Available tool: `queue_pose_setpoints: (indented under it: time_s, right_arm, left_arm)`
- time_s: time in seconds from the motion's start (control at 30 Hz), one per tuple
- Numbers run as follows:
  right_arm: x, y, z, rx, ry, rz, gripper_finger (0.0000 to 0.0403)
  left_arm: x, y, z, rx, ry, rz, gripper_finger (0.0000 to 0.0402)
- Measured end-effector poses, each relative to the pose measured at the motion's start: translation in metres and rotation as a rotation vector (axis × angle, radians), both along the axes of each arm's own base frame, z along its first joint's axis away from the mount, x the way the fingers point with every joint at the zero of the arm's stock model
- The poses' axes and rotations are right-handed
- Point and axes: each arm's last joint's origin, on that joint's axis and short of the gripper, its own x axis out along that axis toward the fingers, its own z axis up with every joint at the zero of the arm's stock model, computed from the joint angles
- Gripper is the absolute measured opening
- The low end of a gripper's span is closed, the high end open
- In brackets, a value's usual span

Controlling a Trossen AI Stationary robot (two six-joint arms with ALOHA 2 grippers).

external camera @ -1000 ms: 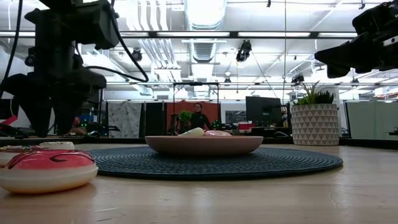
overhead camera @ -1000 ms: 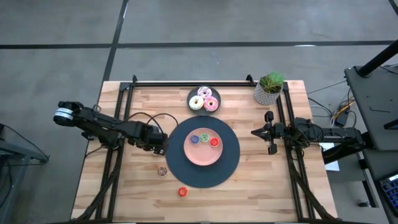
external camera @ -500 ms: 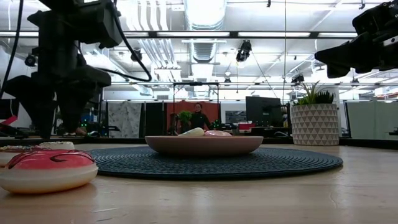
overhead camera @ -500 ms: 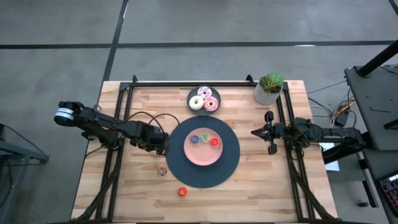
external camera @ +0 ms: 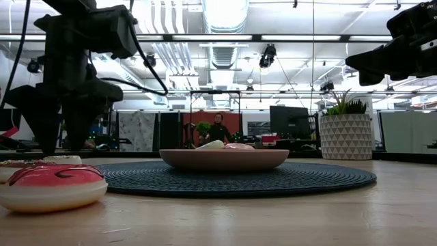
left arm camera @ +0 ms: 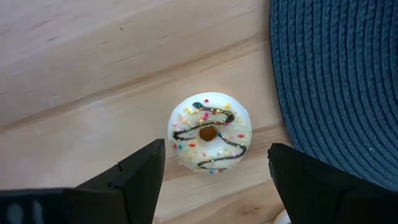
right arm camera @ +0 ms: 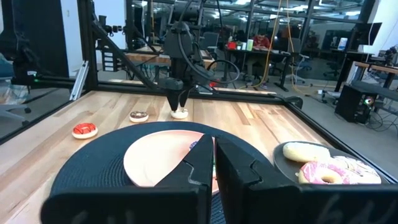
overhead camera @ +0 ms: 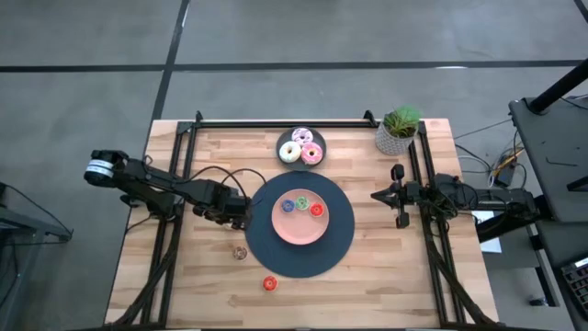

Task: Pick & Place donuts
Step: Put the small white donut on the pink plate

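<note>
Hovering with jaws spread wide, the left gripper (left arm camera: pixel 211 177) straddles a small white donut (left arm camera: pixel 209 132) lying on the wooden table (left arm camera: pixel 74 68) just beside the dark round mat (left arm camera: pixel 339 81). The right gripper (overhead camera: pixel 397 196), fingers pressed together, waits at the table's right.

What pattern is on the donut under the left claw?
White icing, dark drizzle, coloured sprinkles on the donut; left wrist view.

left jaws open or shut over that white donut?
Open. In the left wrist view the left gripper has its jaws spread either side of the white donut, clear of it. The donut lies flat on the table beside the mat.
</note>
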Motion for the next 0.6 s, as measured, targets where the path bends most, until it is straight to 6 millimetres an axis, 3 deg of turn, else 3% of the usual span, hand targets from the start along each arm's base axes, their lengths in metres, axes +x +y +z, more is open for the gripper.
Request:
queue_pose_setpoints:
  time_s: [0.6]
  right_arm:
    - [0.000, 0.000, 0.000, 0.000, 0.000, 0.000, 0.0008]
  left_arm:
    - [0.003, 0.000, -0.011, 0.008, 0.054, -0.027, 0.0256]
